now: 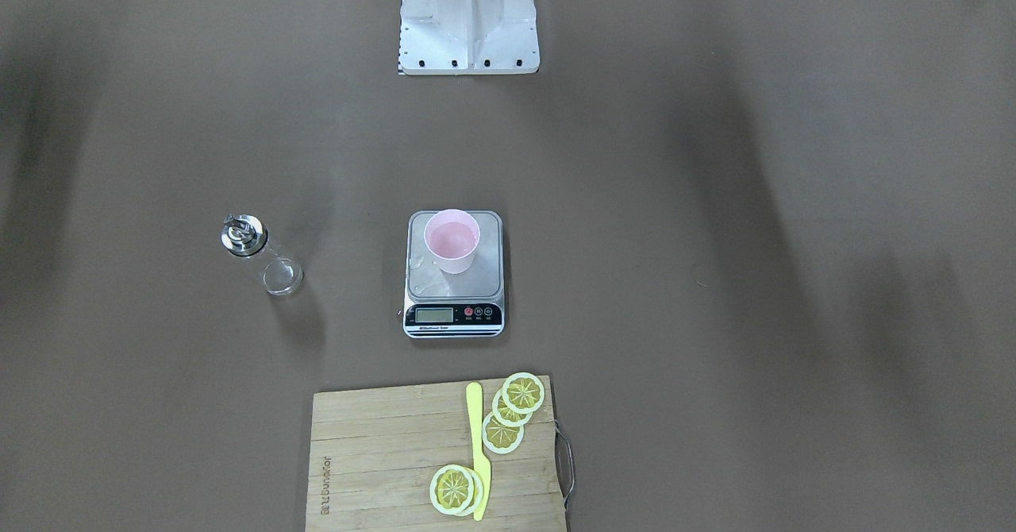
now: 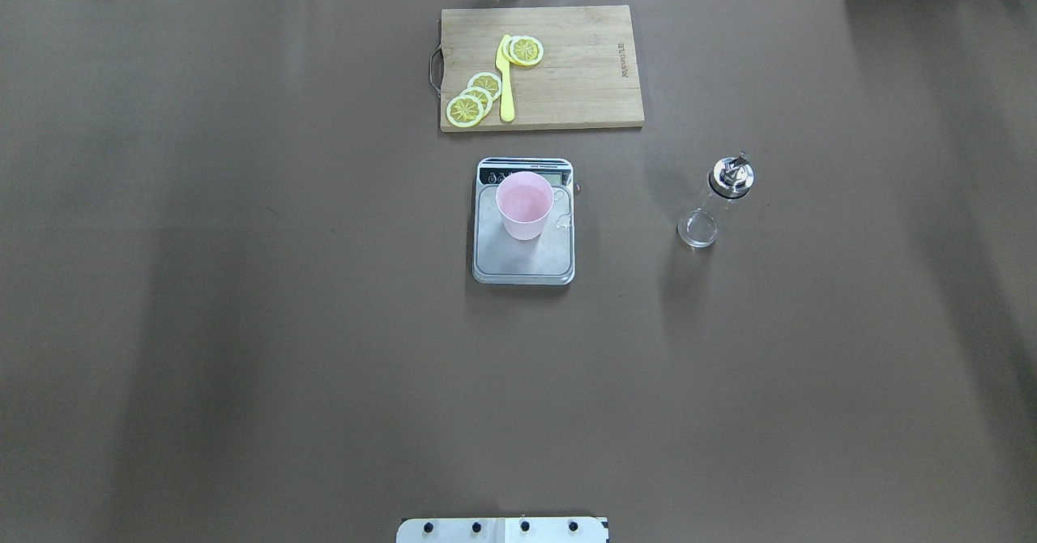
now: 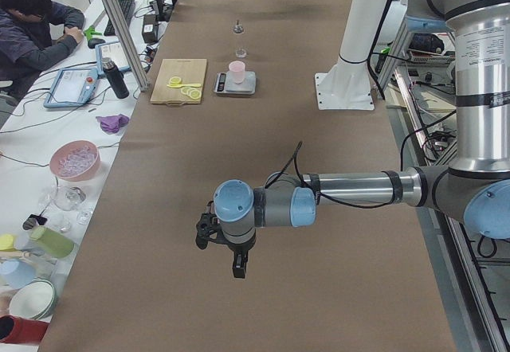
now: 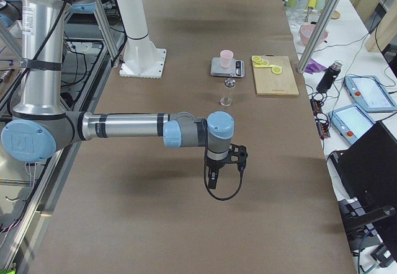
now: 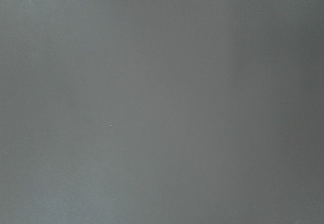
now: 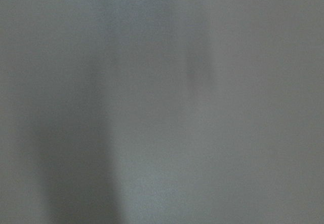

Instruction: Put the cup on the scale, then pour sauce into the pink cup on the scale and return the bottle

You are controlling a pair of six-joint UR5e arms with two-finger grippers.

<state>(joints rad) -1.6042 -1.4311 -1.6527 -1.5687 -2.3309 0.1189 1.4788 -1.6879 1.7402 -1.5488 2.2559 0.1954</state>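
The pale pink cup (image 1: 451,240) (image 2: 525,203) stands upright on the scale's steel platform (image 1: 455,282) (image 2: 527,261) at mid-table. The clear glass bottle (image 1: 258,254) (image 2: 717,203) with its metal spout cap stands upright on the table, apart from the scale, on my right side. My left gripper (image 3: 231,256) shows only in the exterior left view, high over bare table far from the scale. My right gripper (image 4: 218,173) shows in the exterior right view and at the top edge of the exterior left view, also far from the bottle. I cannot tell whether either is open or shut. Both wrist views show only blurred table surface.
A wooden cutting board (image 1: 381,452) (image 2: 583,81) with lemon slices and a yellow knife lies just beyond the scale. The robot's white base (image 1: 468,40) stands at the near edge. An operator (image 3: 32,17) sits at a cluttered side table.
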